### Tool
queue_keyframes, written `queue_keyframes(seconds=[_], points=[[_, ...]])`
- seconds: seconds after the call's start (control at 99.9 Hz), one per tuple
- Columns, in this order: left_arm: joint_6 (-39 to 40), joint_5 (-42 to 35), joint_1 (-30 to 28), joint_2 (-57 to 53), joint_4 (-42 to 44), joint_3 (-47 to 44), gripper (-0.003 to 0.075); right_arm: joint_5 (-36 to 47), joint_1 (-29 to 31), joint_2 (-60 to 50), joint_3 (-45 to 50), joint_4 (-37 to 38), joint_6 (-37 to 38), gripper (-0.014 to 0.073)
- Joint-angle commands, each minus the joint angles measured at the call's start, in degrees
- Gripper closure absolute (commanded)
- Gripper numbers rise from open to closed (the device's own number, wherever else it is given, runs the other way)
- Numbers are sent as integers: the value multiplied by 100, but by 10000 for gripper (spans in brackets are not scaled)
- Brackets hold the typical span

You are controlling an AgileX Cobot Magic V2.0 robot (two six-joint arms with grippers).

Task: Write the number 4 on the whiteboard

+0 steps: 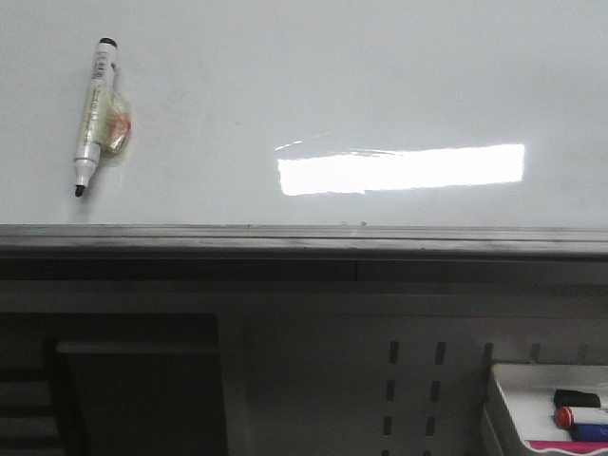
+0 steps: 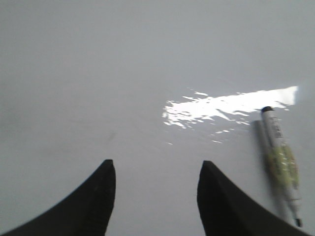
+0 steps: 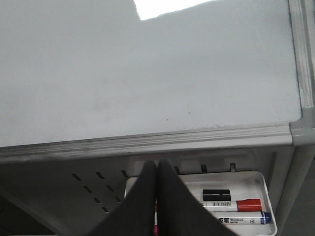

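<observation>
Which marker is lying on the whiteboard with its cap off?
The white-barrelled black marker with tape around its middle, lying uncapped on the whiteboard. The red marker and blue marker sit capped in the tray.

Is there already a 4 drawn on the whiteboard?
No, the whiteboard is blank; only a marker lies on it.

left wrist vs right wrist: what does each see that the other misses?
Only the left wrist view shows the marker lying uncapped on the board, plus the open left gripper, holding nothing. Only the right wrist view shows the board's grey edge rail, the small tray below it holding a red marker and a blue one, and the shut right gripper. Both show the whiteboard with its bright glare, and no 4 on it.
</observation>
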State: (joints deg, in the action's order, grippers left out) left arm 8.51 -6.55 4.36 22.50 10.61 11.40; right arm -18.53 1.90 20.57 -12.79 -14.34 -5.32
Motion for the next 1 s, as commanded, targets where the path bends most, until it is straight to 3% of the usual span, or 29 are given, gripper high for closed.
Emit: queue_keyframes(seconds=[0.0, 0.2, 0.33, 0.5, 0.74, 0.991], points=[[416, -629, 478, 422, -104, 199, 365, 377, 4, 75, -192, -43, -34, 658], [439, -1367, 1631, 1808, -106, 322, 365, 377, 4, 75, -192, -43, -34, 658], [439, -1573, 2049, 2730, -505, 547, 361, 377, 4, 75, -192, -43, -34, 658], [439, -2165, 2150, 3851, -693, 991, 361, 366, 4, 75, -192, -43, -34, 658], [640, -2162, 2150, 4810, -701, 1496, 317, 366, 4, 75, -192, -43, -34, 658], [640, -2125, 2150, 5306, -914, 1624, 322, 377, 4, 75, -192, -43, -34, 658]])
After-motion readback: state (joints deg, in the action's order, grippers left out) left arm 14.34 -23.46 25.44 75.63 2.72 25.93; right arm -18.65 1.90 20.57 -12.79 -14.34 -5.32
